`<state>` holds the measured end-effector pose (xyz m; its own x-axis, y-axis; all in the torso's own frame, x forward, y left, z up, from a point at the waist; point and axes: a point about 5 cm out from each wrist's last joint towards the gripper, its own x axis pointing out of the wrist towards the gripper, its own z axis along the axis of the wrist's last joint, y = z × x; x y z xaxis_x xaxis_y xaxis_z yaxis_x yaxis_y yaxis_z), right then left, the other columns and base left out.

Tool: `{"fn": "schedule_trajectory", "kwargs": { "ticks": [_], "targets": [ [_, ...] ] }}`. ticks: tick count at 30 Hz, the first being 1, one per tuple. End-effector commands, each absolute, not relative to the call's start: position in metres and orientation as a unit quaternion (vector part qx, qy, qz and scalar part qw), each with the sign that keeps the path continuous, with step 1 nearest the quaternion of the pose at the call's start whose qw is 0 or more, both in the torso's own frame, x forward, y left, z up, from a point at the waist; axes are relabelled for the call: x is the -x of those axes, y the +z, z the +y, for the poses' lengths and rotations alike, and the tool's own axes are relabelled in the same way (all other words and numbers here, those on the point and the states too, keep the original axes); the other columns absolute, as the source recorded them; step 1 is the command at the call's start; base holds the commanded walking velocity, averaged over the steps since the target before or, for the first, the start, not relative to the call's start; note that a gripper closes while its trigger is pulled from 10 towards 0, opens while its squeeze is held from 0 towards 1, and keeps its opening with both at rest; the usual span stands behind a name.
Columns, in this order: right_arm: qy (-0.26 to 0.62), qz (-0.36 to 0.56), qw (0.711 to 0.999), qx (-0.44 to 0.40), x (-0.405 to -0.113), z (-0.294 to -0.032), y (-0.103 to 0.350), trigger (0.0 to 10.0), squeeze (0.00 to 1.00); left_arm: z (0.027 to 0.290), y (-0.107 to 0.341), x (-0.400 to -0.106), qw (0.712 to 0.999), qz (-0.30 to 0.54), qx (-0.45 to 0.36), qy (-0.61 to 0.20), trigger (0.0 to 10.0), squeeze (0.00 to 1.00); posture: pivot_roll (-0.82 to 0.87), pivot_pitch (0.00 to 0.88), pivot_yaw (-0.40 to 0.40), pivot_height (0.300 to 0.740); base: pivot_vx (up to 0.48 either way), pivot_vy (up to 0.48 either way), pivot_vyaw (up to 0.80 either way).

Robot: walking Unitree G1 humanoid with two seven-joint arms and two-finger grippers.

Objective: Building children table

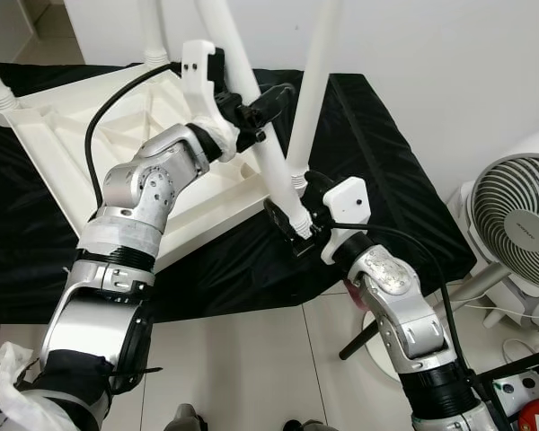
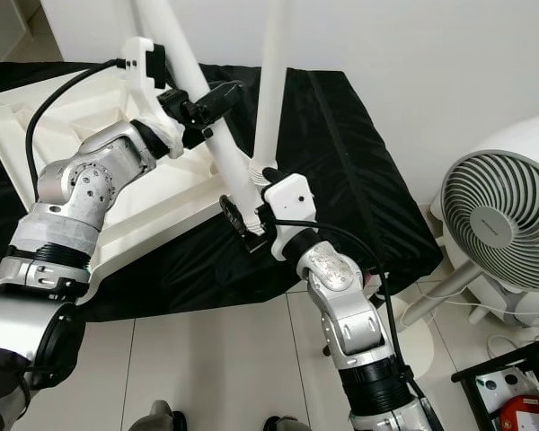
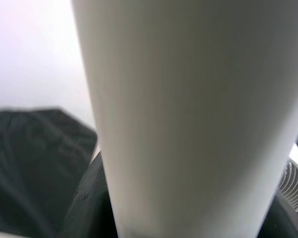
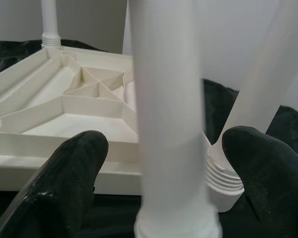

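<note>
Table: the white children's table [image 1: 117,135] lies upside down on the black cloth [image 1: 377,162].
Legs: three stand screwed in; the loose leg [image 1: 269,162] is held in the air beside the one at the right corner, not yet seated, I judge.
Left hand [image 1: 251,117]: clenched on that leg.
Right hand [image 4: 154,173]: released, fingers [image 4: 79,163] either side of its base.

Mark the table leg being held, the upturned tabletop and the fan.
Leg [image 1: 271,160], left eye view, mid-shaft between the two claws.
Tabletop [image 1: 67,117], left eye view, ribbed underside near the far corner.
Fan [image 2: 496,224], right eye view, centre of the grille.
</note>
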<state>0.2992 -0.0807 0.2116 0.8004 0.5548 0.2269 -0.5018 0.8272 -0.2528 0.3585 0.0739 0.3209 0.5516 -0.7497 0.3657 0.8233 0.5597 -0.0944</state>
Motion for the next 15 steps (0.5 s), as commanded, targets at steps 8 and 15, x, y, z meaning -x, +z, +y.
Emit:
{"fn": "schedule_trajectory", "kwargs": {
  "ticks": [8, 15],
  "targets": [
    [0.245, -0.104, 0.960, 0.082, -0.311, -0.071, 0.208, 10.0, 0.00, 0.059, 0.324, -0.346, 0.867, -0.175, 0.092, -0.457, 10.0, 0.00, 0.03, 0.105, -0.054, 0.740, 0.000, 0.000, 0.00],
    [0.225, -0.098, 0.967, 0.068, -0.321, -0.060, 0.218, 10.0, 0.00, 0.051, 0.323, -0.339, 0.867, -0.191, 0.073, -0.456, 10.0, 0.00, 0.03, 0.104, -0.061, 0.740, 0.000, 0.000, 0.00]
  ]
}}
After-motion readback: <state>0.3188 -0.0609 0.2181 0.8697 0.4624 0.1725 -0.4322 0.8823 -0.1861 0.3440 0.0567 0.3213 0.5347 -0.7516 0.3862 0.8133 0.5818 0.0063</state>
